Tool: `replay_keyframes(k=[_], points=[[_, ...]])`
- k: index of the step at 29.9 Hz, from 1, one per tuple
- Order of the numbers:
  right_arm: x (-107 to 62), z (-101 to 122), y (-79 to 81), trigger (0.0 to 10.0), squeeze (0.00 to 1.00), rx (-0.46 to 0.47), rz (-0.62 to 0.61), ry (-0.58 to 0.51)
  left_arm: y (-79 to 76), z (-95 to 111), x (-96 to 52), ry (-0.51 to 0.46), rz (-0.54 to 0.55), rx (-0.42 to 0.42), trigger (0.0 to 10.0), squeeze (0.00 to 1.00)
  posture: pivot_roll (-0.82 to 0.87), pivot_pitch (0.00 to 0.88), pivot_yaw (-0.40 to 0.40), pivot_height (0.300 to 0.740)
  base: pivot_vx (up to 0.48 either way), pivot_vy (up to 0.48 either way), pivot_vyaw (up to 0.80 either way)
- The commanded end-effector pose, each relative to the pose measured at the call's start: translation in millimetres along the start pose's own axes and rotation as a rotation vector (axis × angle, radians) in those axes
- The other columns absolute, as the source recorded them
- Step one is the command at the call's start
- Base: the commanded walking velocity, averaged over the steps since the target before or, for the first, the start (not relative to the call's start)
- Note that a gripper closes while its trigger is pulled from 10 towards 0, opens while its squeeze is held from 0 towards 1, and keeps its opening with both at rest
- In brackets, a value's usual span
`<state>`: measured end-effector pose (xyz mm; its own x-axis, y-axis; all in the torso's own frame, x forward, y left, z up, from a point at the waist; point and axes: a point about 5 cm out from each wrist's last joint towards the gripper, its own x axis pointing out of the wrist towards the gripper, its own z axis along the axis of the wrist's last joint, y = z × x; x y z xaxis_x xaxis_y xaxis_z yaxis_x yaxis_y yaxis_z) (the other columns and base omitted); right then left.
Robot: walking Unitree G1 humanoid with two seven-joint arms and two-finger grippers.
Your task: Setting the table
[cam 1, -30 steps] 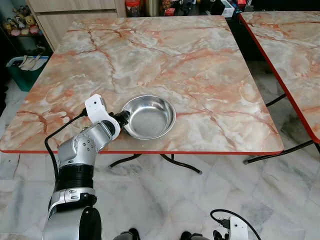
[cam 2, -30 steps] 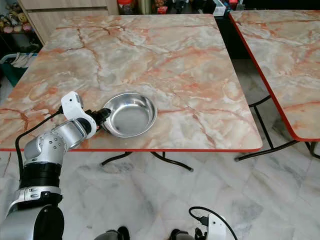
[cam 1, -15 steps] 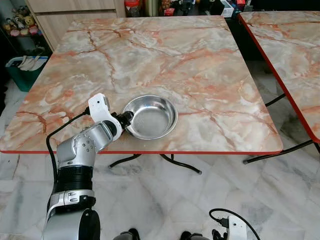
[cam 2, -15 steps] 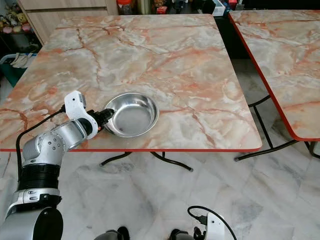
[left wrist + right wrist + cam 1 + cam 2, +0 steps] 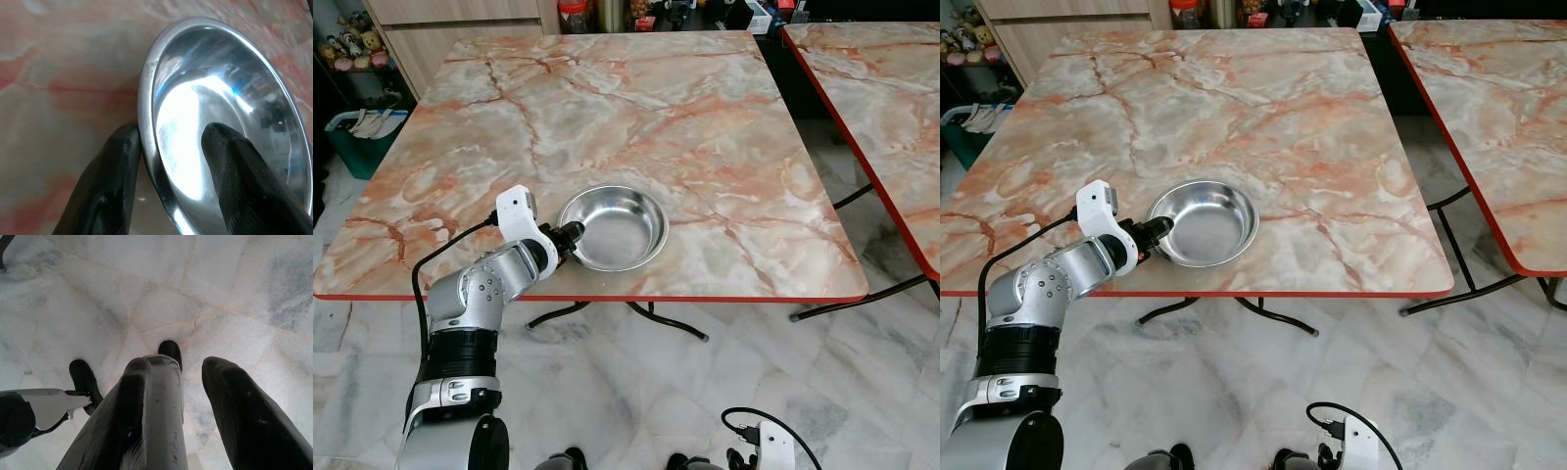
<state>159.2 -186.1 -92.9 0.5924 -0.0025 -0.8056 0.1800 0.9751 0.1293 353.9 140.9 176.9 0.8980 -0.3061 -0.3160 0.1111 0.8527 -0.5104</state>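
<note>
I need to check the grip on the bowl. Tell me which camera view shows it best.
The left wrist view: up close, the left gripper has one of its fingers outside the steel bowl rim and one inside. Both eye views show the whole bowl near the table front edge, but the gripper looks tiny there.

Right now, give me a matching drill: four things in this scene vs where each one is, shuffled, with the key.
Things:
1. steel bowl
2. left tool
3. right tool
4. green basket

Places:
A. hanging low over the tiled floor, fingers apart with nothing between them
B. on the floor beside the table's far left corner
C. on the marble table, near its front edge
D. open astride the bowl's rim, one finger inside and one outside

Pairs: 1-C, 2-D, 3-A, 4-B
</note>
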Motion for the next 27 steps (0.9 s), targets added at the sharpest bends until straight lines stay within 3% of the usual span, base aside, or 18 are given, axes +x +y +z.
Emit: replay_keyframes(k=[1, 10, 15, 19, 26, 27], points=[[-2.5, -11, -2.8, 10.0, 0.0, 0.015, -0.01, 0.04, -2.7, -2, -2.4, 0.009, -0.02, 0.016, 10.0, 0.0, 0.02, 0.161, 0.008, 0.74, 0.0, 0.0, 0.0], [-3.6, -11, -7.9, 10.0, 0.0, 0.018, -0.017, 0.04, -1.3, -4, -2.9, 0.023, -0.014, 0.037, 10.0, 0.0, 0.02, 0.162, 0.008, 0.74, 0.0, 0.0, 0.0], [-3.7, -13, -5.8, 10.0, 0.0, 0.018, -0.016, 0.043, 13.5, 12, -6.2, -0.094, 0.079, -0.005, 10.0, 0.0, 0.02, 0.162, 0.005, 0.74, 0.0, 0.0, 0.0], [-3.4, -14, -2.5, 10.0, 0.0, 0.016, -0.012, 0.045, 18.4, 15, -9.2, -0.096, 0.077, -0.023, 10.0, 0.0, 0.02, 0.162, 0.005, 0.74, 0.0, 0.0, 0.0], [-2.6, -12, -1.6, 10.0, 0.0, 0.015, -0.01, 0.041, 44.5, 33, -19.7, -0.215, 0.213, -0.05, 10.0, 0.0, 0.02, 0.163, 0.004, 0.74, 0.0, 0.0, 0.0], [-2.5, -10, -3.6, 10.0, 0.0, 0.013, -0.012, 0.038, 62.4, 47, -28.1, -0.325, 0.337, -0.031, 10.0, 0.0, 0.02, 0.161, 0.003, 0.74, 0.0, 0.0, 0.0]])
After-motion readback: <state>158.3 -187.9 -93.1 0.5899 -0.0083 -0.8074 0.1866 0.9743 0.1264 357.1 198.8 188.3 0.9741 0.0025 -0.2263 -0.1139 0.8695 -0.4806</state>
